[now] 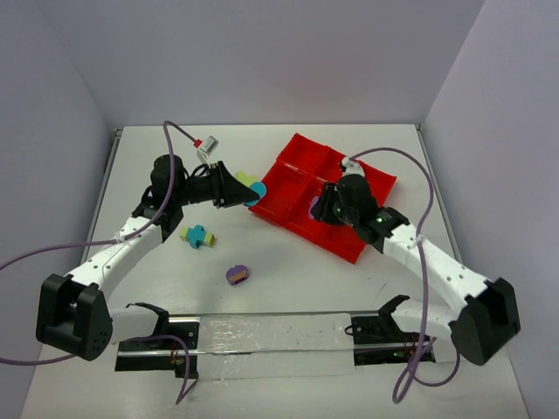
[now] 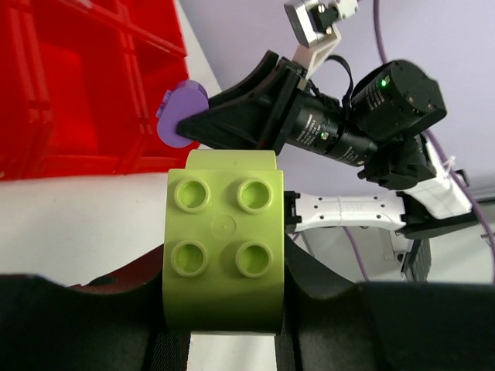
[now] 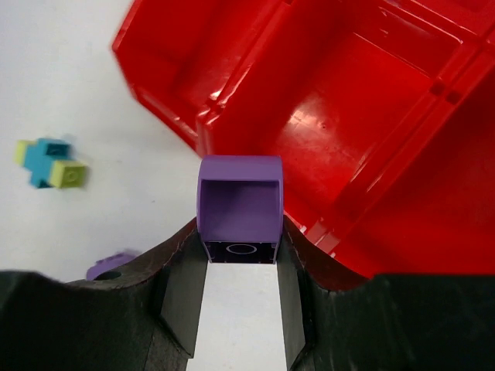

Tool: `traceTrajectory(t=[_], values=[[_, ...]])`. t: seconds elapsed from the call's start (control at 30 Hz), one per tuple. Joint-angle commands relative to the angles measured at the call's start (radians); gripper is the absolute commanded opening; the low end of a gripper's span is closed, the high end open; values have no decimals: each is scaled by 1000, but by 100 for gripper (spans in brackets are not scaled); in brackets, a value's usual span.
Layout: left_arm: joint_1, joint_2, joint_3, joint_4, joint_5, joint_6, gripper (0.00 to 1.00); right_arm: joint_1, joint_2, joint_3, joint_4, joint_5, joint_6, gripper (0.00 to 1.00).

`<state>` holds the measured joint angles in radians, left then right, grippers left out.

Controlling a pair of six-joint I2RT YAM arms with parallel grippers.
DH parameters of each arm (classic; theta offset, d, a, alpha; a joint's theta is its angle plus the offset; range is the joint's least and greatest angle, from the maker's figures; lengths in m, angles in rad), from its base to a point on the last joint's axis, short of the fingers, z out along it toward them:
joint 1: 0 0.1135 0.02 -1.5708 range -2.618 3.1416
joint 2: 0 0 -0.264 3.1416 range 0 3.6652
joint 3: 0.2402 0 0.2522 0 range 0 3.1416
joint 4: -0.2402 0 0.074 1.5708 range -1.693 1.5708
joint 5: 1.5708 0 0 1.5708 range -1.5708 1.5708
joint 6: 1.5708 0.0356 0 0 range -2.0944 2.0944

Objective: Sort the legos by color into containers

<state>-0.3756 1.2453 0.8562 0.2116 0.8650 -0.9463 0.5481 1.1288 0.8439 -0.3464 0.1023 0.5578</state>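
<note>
white table (image 1: pixel 288 301), pale walls. left gripper (image 1: pixel 246 192) clamps a lime brick (image 2: pixel 222 247) just beside the red tray (image 1: pixel 293 166). right gripper (image 3: pixel 241 255) grips a purple brick (image 3: pixel 240 197) over the tray's edge. no brick visibly binned; teal-lime stack (image 1: pixel 198 236) and purple stack (image 1: pixel 238 275) lie unsorted. judged early.

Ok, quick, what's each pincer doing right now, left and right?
Left pincer: closed, holding a green brick.
Right pincer: closed, holding a purple brick.
</note>
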Motion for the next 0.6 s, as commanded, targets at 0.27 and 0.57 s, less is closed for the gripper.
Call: traceTrajectory(t=[0.27,0.57], values=[[-3,-8,58,-167,-117,104,0,-2,386,257,-24,165,-68,25],[-3,2,61,-162,-88,127,0,-1,332,253,-29,169,-83,86]])
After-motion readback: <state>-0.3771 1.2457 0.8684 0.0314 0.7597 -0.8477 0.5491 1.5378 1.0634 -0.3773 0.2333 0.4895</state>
